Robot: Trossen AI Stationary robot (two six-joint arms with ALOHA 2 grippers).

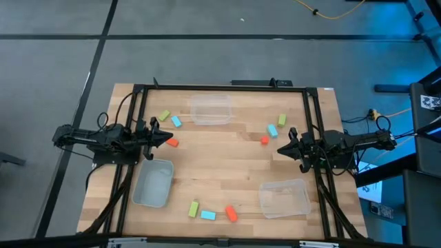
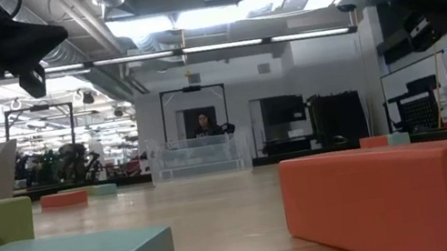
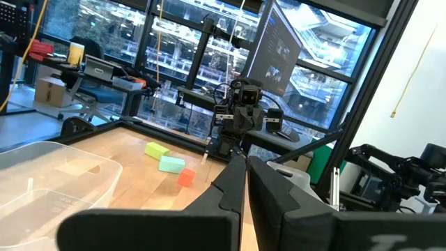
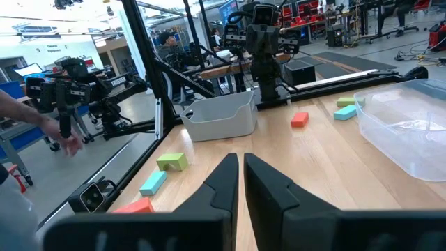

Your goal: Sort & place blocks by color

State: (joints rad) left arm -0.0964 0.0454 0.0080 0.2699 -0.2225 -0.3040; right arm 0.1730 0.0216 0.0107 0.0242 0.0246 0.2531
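The blocks point(image 1: 171, 142), judged light, rigid and smooth, are best pinched across their narrow flat sides; both the left gripper point(image 1: 167, 139) at 9 o'clock and the right gripper point(image 1: 280, 149) at 3 o'clock are held with fingers together, empty.

Both arms reach inward, left hand point(image 1: 167, 140) and right hand point(image 1: 282, 149) closed, empty.

Two matte black arms, black cables; left pincer point(image 1: 167, 139), right pincer point(image 1: 280, 149) pointed, tapered.
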